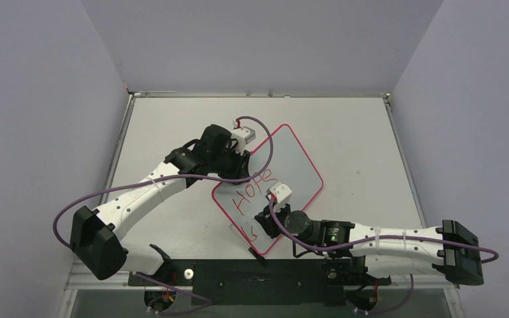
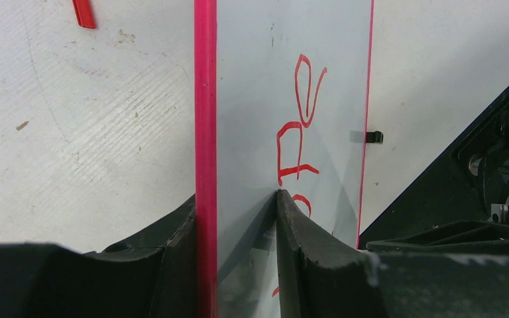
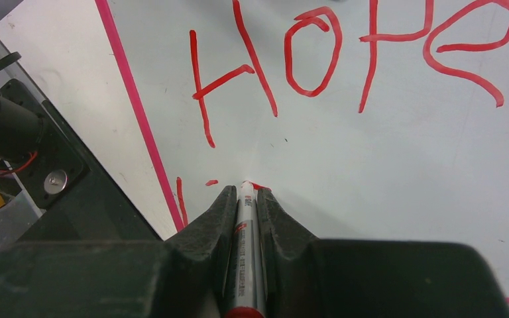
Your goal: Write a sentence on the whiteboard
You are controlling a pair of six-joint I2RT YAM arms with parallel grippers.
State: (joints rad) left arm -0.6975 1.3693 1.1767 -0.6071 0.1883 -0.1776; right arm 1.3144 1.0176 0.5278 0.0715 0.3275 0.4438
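The whiteboard [image 1: 291, 159] is held slanted over the table, its pink rim [image 2: 205, 99] running up the left wrist view. The sentence [image 1: 252, 189] reads "Hope" in red [image 3: 311, 53], with a few short red strokes [image 3: 180, 199] below it. My right gripper [image 3: 244, 193] is shut on a silver marker [image 3: 245, 245], whose tip touches the board just under the "H". My left gripper [image 2: 236, 196] is shut on the board's far-left rim, holding the board up.
The black base plate [image 1: 252, 271] of both arms runs along the near edge, close to the board's near corner. A small black piece [image 2: 373, 137] sits at the board's edge. A short red piece [image 2: 83, 13] lies on the table. Walls close in both sides.
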